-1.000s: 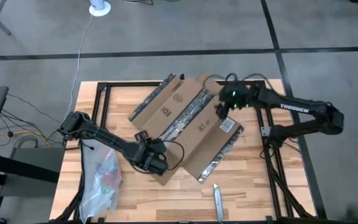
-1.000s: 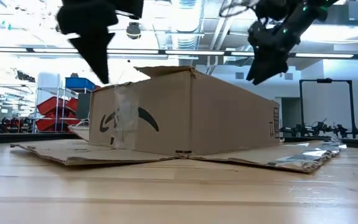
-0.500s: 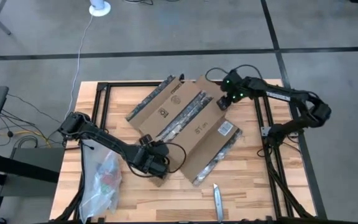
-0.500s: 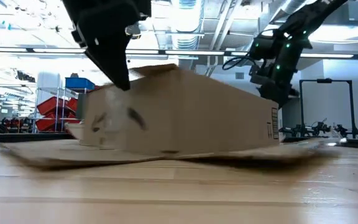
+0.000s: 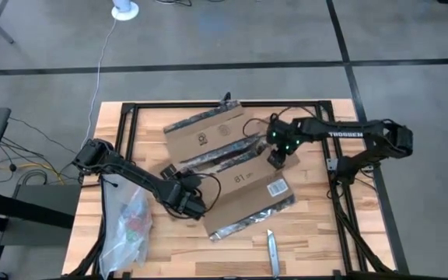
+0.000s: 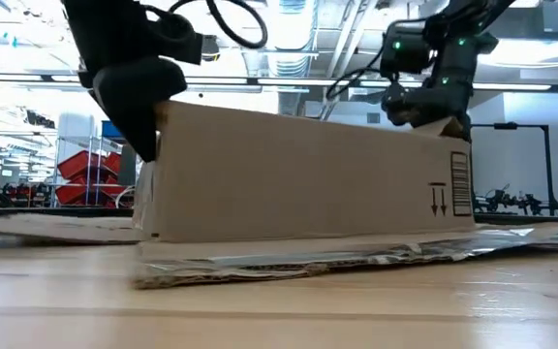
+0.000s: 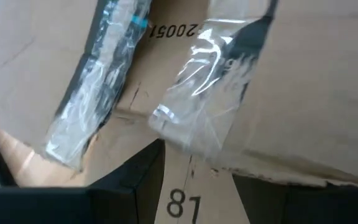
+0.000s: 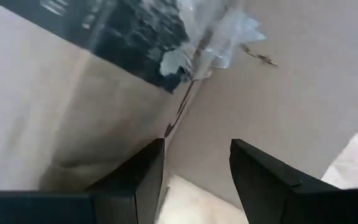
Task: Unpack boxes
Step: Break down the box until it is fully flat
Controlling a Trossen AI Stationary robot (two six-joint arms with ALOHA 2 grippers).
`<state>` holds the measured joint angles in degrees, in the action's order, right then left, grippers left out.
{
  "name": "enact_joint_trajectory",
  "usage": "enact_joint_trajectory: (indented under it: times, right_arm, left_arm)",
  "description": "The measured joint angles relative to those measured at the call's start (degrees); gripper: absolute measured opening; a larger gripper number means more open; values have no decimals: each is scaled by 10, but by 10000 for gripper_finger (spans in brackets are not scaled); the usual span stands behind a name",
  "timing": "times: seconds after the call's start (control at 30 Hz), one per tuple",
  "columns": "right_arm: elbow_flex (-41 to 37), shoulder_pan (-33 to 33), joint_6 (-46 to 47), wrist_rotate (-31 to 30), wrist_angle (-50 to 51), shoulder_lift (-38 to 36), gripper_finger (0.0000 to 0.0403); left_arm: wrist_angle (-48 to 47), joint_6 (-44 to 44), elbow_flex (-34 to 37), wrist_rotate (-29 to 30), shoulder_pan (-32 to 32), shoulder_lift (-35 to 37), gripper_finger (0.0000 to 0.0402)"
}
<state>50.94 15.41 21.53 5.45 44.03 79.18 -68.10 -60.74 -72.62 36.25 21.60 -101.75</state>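
Overhead, cardboard box mid-table, left end effector and right end effector at opposite ends

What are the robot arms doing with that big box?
Two robot arms are working on a brown cardboard box lying on the wooden table, its flaps spread flat. The left gripper is at the box's near corner, and the right gripper is at its far edge, fingers open over a taped seam. A clear plastic bag and a utility knife lie nearby, untouched.
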Motion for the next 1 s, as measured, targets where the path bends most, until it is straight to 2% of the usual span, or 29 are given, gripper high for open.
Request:
enact_joint_trajectory:
  times: [0.17, 0.3, 0.5, 0.7, 0.83, 1.0]
  right_arm:
    - [0, -72, 37, 5, -14, 0, 168]
    - [0, -117, 59, 15, -21, 0, 168]
    - [1, -136, 52, -4, -31, -5, 168]
    - [2, -135, -6, -11, 22, -37, 168]
    - [2, -135, -48, -12, 63, -63, 168]
    - [7, -140, -21, 20, 122, -98, 168]
  left_arm:
    - [-55, -8, 0, 11, -8, 0, 164]
    - [-96, 15, -1, -14, -4, 4, 164]
    - [-171, 11, -1, -24, 26, 20, 164]
    - [-151, 50, -3, -23, 43, 76, 164]
    - [-139, 109, -19, -23, 44, 115, 164]
    - [-81, 203, -29, -27, 32, 155, 164]
